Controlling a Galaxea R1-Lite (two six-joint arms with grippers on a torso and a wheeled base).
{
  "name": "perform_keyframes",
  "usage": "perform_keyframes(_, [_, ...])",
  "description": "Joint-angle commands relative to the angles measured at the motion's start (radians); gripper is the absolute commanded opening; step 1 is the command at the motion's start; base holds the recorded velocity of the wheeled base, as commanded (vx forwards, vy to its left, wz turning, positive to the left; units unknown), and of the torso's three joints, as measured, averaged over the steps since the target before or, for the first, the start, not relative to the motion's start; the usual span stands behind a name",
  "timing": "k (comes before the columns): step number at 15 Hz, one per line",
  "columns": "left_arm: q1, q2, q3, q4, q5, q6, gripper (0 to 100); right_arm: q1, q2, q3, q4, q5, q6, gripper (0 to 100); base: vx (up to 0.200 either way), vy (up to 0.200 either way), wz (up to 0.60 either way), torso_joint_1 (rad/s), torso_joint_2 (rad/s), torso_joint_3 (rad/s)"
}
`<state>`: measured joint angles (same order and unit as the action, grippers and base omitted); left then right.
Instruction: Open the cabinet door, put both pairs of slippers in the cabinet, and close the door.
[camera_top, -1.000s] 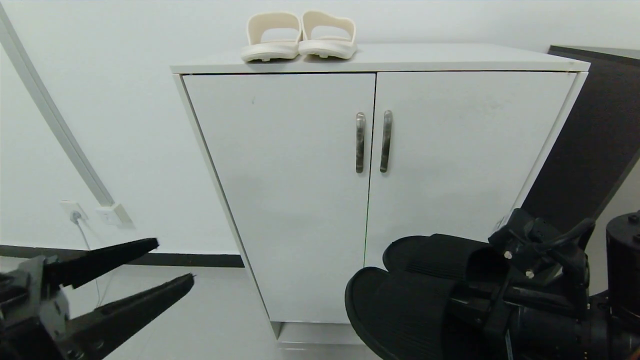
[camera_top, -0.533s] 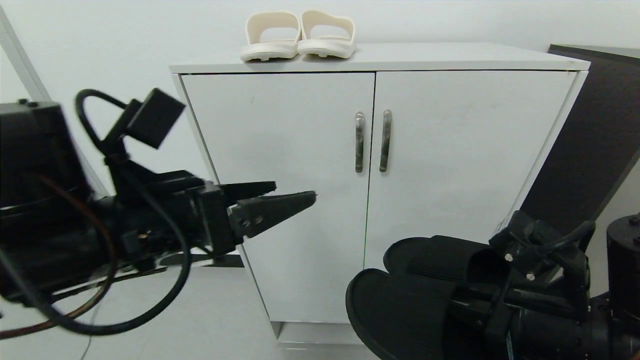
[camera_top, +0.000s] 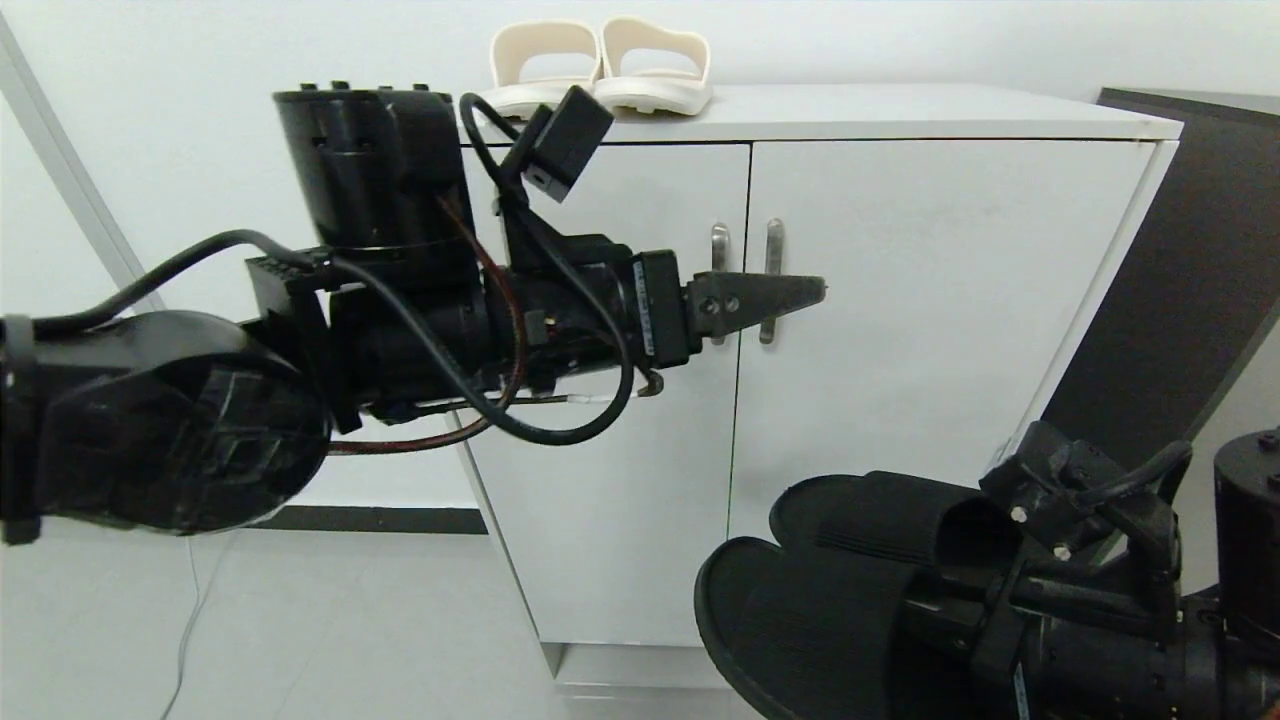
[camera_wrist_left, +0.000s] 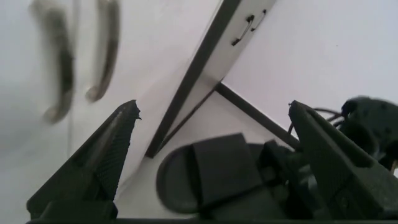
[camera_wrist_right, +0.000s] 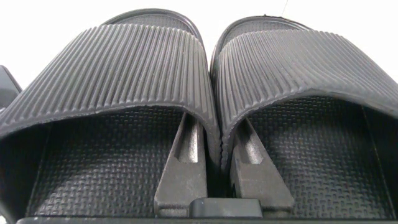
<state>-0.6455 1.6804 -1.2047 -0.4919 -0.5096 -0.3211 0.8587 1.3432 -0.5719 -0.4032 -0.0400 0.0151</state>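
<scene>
The white cabinet (camera_top: 900, 115) stands with both doors shut, its two metal handles (camera_top: 772, 250) side by side at the middle seam. A cream pair of slippers (camera_top: 600, 65) rests on its top. My left gripper (camera_top: 800, 292) hovers just in front of the handles; the left wrist view shows it open (camera_wrist_left: 212, 109) with the handles (camera_wrist_left: 59, 62) off to one side. Low on the right, my right gripper (camera_wrist_right: 219, 168) is shut on the black pair of slippers (camera_top: 850, 590), pinching their inner walls together. The black slippers (camera_wrist_left: 211, 174) also lie beyond the left fingers.
A dark panel (camera_top: 1200, 250) stands right of the cabinet. A grey conduit (camera_top: 60, 170) runs down the wall on the left, above a dark baseboard (camera_top: 400, 520). Bare floor (camera_top: 350, 630) lies left of the cabinet's base.
My left arm has risen from low on the left and swung right, bringing its gripper up to the door handles. The right arm and black slippers have not moved.
</scene>
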Motion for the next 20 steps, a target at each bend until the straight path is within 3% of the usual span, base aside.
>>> perform_keyframes(1, [-0.023,0.102,-0.125,0.046,0.009,-0.006,100,0.000,0.002,0.000,0.000,0.000,0.000,0,0.000,0.000,0.00,0.000,0.00,0.000])
perform_keyframes(3, [-0.023,0.131,-0.185,0.076,0.023,-0.006,100,0.000,0.002,0.000,0.000,0.000,0.000,0,0.000,0.000,0.00,0.000,0.00,0.000])
perform_keyframes(8, [-0.025,0.180,-0.253,0.092,0.134,-0.006,100,0.000,0.005,0.001,0.000,0.000,0.000,0,0.000,0.000,0.00,0.000,0.00,0.000])
perform_keyframes(11, [-0.023,0.202,-0.280,0.107,0.163,-0.006,100,0.000,0.004,0.001,0.000,0.000,0.000,0,0.000,0.000,0.00,0.000,0.00,0.000])
perform_keyframes(17, [-0.025,0.263,-0.348,0.107,0.166,-0.004,100,0.000,0.001,0.006,0.000,0.000,0.000,0,0.000,0.000,0.00,0.000,0.00,0.000])
perform_keyframes(18, [-0.026,0.262,-0.343,0.107,0.166,-0.004,0,0.000,0.001,0.010,-0.002,0.000,0.000,0,0.000,0.000,0.00,0.000,0.00,0.000])
perform_keyframes(20, [-0.026,0.254,-0.339,0.108,0.166,-0.004,0,0.000,0.001,0.010,0.000,0.002,-0.001,0,0.000,0.000,0.00,0.000,0.00,0.000])
